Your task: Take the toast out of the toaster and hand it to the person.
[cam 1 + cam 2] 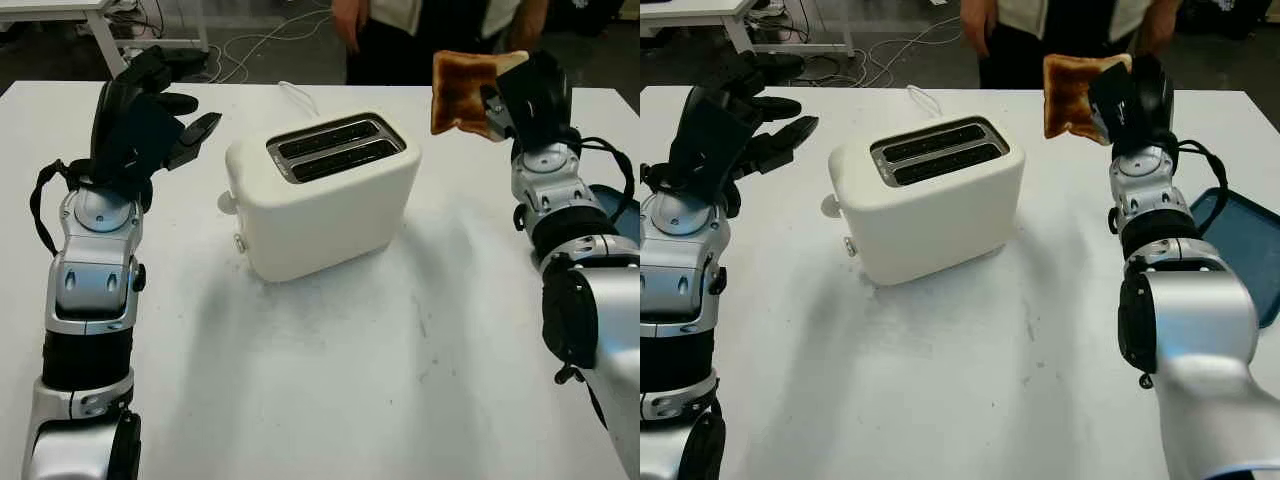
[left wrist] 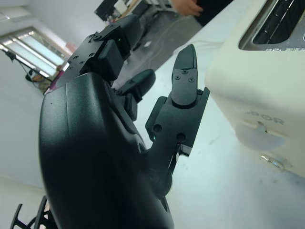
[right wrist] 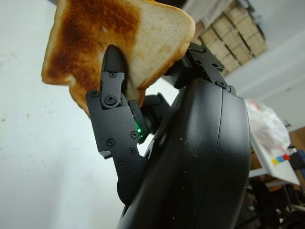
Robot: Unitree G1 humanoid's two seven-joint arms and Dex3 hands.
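Observation:
A browned slice of toast (image 1: pixel 465 90) is held up in the air at the table's far right, with my right hand (image 1: pixel 520 95) shut on it; up close the toast (image 3: pixel 114 43) is pinched between the black fingers (image 3: pixel 112 90). The white toaster (image 1: pixel 325 195) stands mid-table with both slots dark. A person (image 1: pixel 430 30) stands just beyond the far table edge, one hand (image 1: pixel 350 22) hanging down. My left hand (image 1: pixel 150 110) is open, raised left of the toaster (image 2: pixel 259 81).
A dark blue tray (image 1: pixel 1245 250) lies at the table's right edge beside my right arm. The toaster's white cord (image 1: pixel 298 95) runs back over the far edge. Cables and a table leg (image 1: pixel 105 40) sit on the floor behind.

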